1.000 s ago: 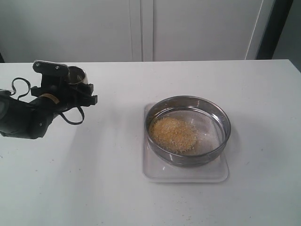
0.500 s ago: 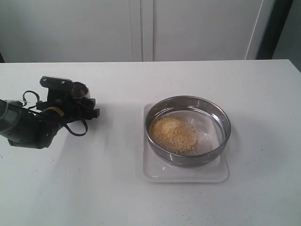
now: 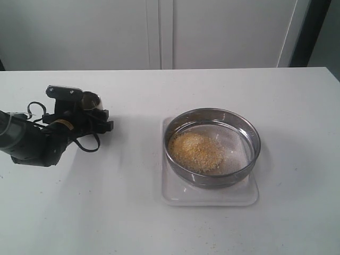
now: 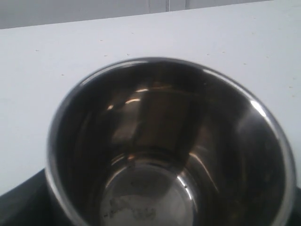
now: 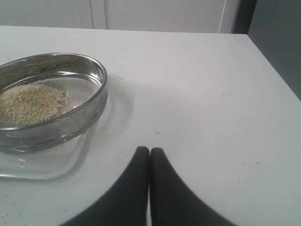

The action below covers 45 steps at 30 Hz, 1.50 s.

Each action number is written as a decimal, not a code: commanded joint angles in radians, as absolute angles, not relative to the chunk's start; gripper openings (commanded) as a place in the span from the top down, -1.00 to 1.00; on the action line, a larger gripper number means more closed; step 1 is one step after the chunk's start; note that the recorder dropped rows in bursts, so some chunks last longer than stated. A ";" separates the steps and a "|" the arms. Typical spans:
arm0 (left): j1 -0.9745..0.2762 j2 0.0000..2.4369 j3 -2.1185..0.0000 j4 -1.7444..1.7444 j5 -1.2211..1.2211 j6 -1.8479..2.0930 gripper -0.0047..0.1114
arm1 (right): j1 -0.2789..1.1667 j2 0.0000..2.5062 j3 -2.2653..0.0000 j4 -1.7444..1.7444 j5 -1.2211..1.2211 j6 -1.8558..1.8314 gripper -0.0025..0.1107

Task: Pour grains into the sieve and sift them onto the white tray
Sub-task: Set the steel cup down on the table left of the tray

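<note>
Pouring looks done: the grains (image 3: 195, 151) sit in the sieve (image 3: 254, 141). Your left gripper (image 3: 95, 114) holds the empty cup (image 3: 90, 100), and the right gripper (image 5: 149, 155) is closed on nothing. Next, I think, you put the cup down and shake the sieve over the white tray (image 3: 210, 199).

A white table (image 3: 133, 228) stands before pale cabinet panels (image 3: 79, 32), with a dark strip (image 3: 311, 32) at right.

- The sieve (image 3: 212, 181) was shiny steel with a fine wire mesh.
- The white tray (image 3: 210, 198) looked glossy and smooth.
- The cup (image 4: 160, 136) was polished, mirror-like metal.
- The table (image 3: 127, 207) was matt white.
- The grains (image 3: 195, 150) looked dull and gritty.
</note>
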State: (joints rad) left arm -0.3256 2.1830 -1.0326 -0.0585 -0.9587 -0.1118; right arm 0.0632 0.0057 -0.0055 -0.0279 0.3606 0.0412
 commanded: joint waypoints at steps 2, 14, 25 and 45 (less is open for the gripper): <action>-0.326 2.178 -1.038 -0.066 -0.971 -0.143 0.92 | 0.058 0.000 0.000 -0.030 0.349 0.039 0.96; -0.326 2.223 -1.038 -0.066 -0.976 -0.142 0.92 | 0.058 0.000 0.000 -0.030 0.349 0.039 0.96; -0.326 2.223 -1.038 -0.066 -1.056 -0.142 0.05 | 0.058 0.000 0.000 -0.030 0.349 0.039 0.96; -0.326 2.223 -1.038 -0.070 -1.068 -0.139 -0.54 | 0.058 0.000 0.000 -0.030 0.349 0.039 0.96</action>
